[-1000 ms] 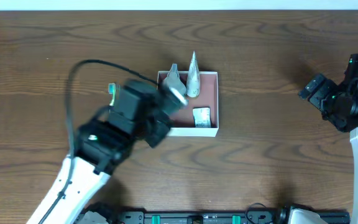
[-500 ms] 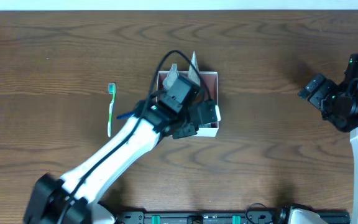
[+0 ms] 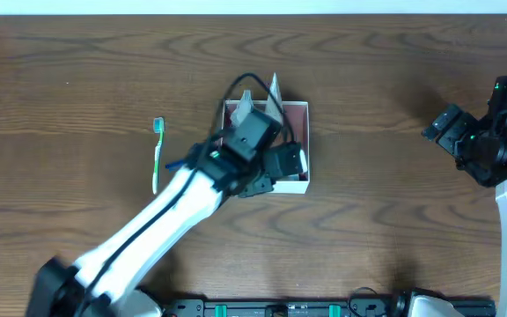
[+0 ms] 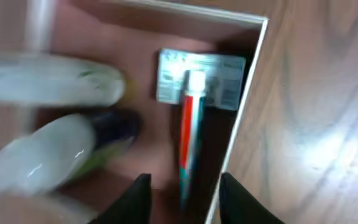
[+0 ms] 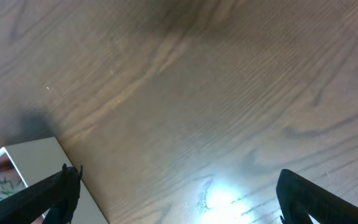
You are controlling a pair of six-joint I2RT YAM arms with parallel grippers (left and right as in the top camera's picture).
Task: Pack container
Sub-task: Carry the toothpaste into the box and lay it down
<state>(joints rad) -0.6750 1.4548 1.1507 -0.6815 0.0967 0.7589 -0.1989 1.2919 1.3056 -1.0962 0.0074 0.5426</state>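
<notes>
The left gripper point(image 4: 188, 200) is seen with its two dark fingers well apart. A slim tube point(image 4: 189, 134), striped red, white and green with a white cap, lies in the gap between them. Neither finger is seen to press it, so no grasp can be made out. The tube's cap end rests on a flat, silvery, printed sachet point(image 4: 229, 90). Beside these, two rounded translucent bottles point(image 4: 51, 84) are blurred, and one is fitted with a dark cap point(image 4: 118, 124).

All of this is held in the container point(image 3: 307, 125), a shallow box of thin white card with a matte dusty-pink floor. It is placed at mid-table, open side up. Being square, it has no long axis, and its walls are set parallel to the table's edges. Much of it is covered from above by the left arm. A pale conical tip point(image 3: 275, 85) is seen to jut past its far wall.

A toothbrush point(image 3: 157, 157) lies apart on the dark wood-grain table point(image 3: 394, 79), to the left.

The right gripper point(image 5: 179, 180) is spread wide and empty, over bare wood at the far right.
</notes>
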